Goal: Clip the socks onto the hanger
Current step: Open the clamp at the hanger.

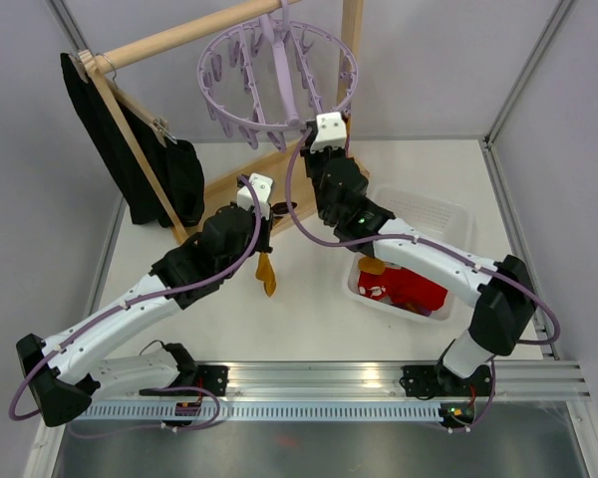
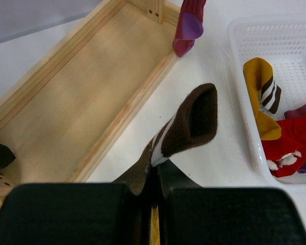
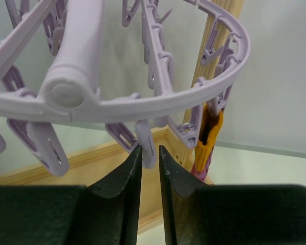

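The lavender hanger [image 1: 279, 70] hangs from the wooden rack's pole. My right gripper [image 1: 307, 124] is raised to its near rim; in the right wrist view the gripper [image 3: 149, 148] is narrowly open at one dangling peg [image 3: 147, 145]. A mustard and maroon sock [image 3: 206, 138] hangs clipped to a peg just right of it. My left gripper [image 1: 267, 221] is shut on a mustard sock [image 1: 267, 271] that dangles above the table. In the left wrist view this gripper [image 2: 155, 161] pinches the sock's brown, white-striped cuff [image 2: 191, 120].
A white basket [image 1: 448, 214] at the right holds red socks [image 1: 409, 289] and a mustard one [image 2: 260, 97]. The wooden rack's base frame [image 2: 76, 87] lies behind the left gripper. A black garment [image 1: 149, 149] hangs on a wooden hanger at the left.
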Tool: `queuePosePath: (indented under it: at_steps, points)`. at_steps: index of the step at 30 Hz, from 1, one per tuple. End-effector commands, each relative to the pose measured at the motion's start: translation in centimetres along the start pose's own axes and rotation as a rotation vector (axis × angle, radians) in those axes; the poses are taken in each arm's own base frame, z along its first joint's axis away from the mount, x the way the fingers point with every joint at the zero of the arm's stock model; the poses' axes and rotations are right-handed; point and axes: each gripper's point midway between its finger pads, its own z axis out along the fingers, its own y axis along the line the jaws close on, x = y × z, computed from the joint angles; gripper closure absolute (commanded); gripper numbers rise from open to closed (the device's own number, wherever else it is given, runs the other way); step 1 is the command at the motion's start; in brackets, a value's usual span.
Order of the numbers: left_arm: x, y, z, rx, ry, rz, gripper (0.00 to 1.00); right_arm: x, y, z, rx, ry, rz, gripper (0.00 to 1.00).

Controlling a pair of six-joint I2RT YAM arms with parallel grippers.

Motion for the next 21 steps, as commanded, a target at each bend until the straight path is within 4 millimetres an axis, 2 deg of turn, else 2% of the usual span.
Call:
queuePosePath:
  at_steps: [1, 5, 12, 21]
  points:
    - [-1.3, -0.4, 0.0, 0.023, -0.051, -0.058, 0.98, -3.7, -1.6, 0.2, -0.07, -0.018, 0.143, 0.75]
    - [-1.6, -0.6, 0.0, 0.029, -0.058, -0.061, 0.98, -4.4, -2.4, 0.7, -0.129, -0.001, 0.215, 0.77]
    - [-1.8, -0.9, 0.1, 0.042, -0.062, -0.067, 0.98, -4.3, -3.3, 1.7, -0.197, 0.028, 0.28, 0.79]
    - [-1.9, -1.0, -0.1, 0.049, -0.064, -0.064, 0.98, -4.1, -3.5, 2.5, -0.326, 0.028, 0.308, 0.61]
